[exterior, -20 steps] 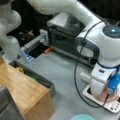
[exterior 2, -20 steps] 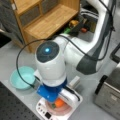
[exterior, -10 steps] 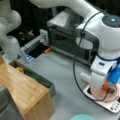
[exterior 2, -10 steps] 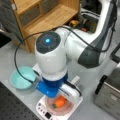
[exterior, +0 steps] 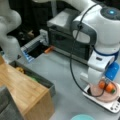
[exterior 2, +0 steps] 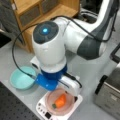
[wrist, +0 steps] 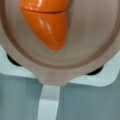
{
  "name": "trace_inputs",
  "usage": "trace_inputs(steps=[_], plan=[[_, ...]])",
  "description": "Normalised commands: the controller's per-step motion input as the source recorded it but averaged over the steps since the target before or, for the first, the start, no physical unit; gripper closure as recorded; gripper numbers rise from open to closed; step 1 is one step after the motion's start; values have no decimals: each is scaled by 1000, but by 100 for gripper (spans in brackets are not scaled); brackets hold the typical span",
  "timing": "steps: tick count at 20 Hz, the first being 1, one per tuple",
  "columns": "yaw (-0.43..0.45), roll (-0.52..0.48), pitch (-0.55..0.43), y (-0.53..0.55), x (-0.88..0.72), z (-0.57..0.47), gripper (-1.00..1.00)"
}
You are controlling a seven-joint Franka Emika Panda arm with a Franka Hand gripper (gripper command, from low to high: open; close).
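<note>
Nearest us in a front view, the carrot (exterior 2: pixel 60 101) (exterior: pixel 106 86) lies in the pink pan (exterior 2: pixel 50 97) on the white hot plate, under the gripper. We cannot tell how far its claw is open, but it holds nothing. The carrot looks light, stiff and glossy; we would grip its thick middle. The pan's rim hems it in. Leftward sits a teal bowl (exterior 2: pixel 21 80); farther off, the toaster oven (exterior: pixel 67 37).
</note>
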Motion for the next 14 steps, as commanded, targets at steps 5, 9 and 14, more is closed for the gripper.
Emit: trace_inputs(steps=[5,9,14], plan=[[79,18,-157,-223,-769,-78,-100],[69,31,-214,-148,-547,-118,-100],[55,40,-225,-111,-328,-114,-100]])
